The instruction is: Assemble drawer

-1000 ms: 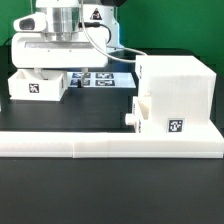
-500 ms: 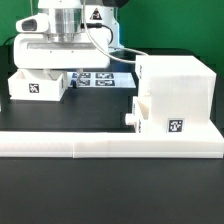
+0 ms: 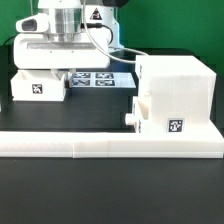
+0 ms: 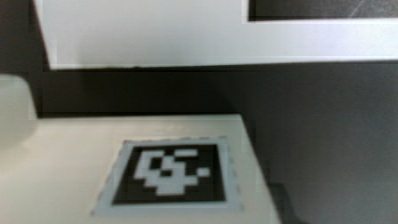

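The drawer (image 3: pixel 38 87), a small white box with a square tag on its near face, sits at the exterior view's left. My gripper (image 3: pixel 46 70) comes down onto its top from above. One dark fingertip shows against the outside of the drawer's right wall, and the drawer moves with the hand. The wrist view shows the drawer's tagged face (image 4: pixel 169 172) close up, with no fingers in sight. The tall white housing (image 3: pixel 178 85) stands at the exterior view's right. A second drawer (image 3: pixel 143 110) with a round knob (image 3: pixel 129 118) sticks out of it.
The marker board (image 3: pixel 97 78) lies on the dark table behind, between the drawer and the housing. A long low white wall (image 3: pixel 110 146) runs across the front. In the wrist view a white flat piece (image 4: pixel 143 35) lies beyond the drawer.
The drawer has shifted a little toward the exterior view's right. Its open top still shows in part under the hand.
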Controlling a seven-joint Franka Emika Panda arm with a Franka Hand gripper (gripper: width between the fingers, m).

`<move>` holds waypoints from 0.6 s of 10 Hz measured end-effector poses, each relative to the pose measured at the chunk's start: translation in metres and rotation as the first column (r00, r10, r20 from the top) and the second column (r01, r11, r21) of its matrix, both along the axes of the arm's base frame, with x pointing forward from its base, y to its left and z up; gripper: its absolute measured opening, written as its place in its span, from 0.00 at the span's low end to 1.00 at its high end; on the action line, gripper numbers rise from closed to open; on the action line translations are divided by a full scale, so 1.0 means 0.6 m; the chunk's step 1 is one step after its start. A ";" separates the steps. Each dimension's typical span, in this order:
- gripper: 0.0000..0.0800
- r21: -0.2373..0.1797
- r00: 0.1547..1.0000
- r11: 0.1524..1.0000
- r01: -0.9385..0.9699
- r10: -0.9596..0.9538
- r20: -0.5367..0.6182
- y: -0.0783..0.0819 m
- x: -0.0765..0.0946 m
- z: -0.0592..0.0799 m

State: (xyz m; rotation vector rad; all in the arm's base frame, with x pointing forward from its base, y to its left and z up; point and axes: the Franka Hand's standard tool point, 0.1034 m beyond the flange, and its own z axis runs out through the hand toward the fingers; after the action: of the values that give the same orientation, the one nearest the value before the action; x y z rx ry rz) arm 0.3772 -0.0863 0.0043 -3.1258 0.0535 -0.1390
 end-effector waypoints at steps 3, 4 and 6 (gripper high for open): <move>0.05 0.000 1.000 1.000 0.000 0.000 0.000 0.000 0.000 0.000; 0.05 0.000 1.000 1.000 0.000 0.000 0.000 0.000 0.000 0.000; 0.05 0.018 0.999 0.999 -0.028 0.028 -0.016 0.021 0.014 0.017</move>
State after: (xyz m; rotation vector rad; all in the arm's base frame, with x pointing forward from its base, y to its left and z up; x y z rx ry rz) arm 0.3856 -0.0738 0.0147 -3.1085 0.0115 -0.1118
